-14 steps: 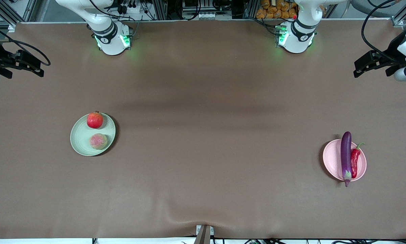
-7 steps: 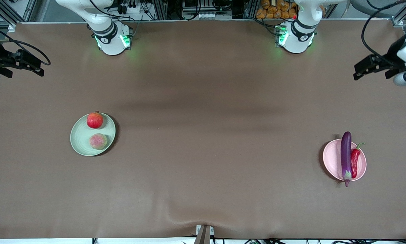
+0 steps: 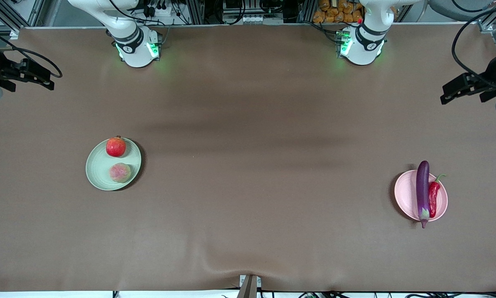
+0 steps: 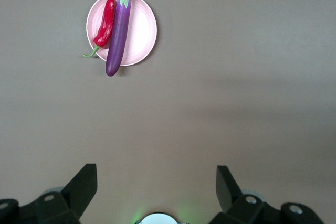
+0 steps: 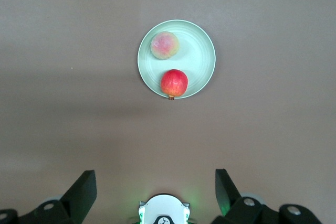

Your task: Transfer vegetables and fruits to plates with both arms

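So the long slim glossy purple eggplant [image 3: 422, 189] lies across the round pale pink matte plate [image 3: 405, 198] at the left arm's end of the table, both its tips poking past the rim. The shorter shiny red chili pepper [image 3: 433, 198] with a green stem lies right beside it on that plate, touching or nearly so.

Well apart, toward the right arm's end, the round pale green matte plate [image 3: 99, 174] holds the round red pomegranate [image 3: 116, 147] with its little crown, and the tan-green fruit with a pink blush [image 3: 120, 172] sits nearer the front camera.

The brown tablecloth [image 3: 256, 165] spreads between the plates.

The left gripper [image 4: 156, 187] hangs high over its end of the table, fingers spread wide, holding nothing. The right gripper [image 5: 156, 188] does the same over the other end.
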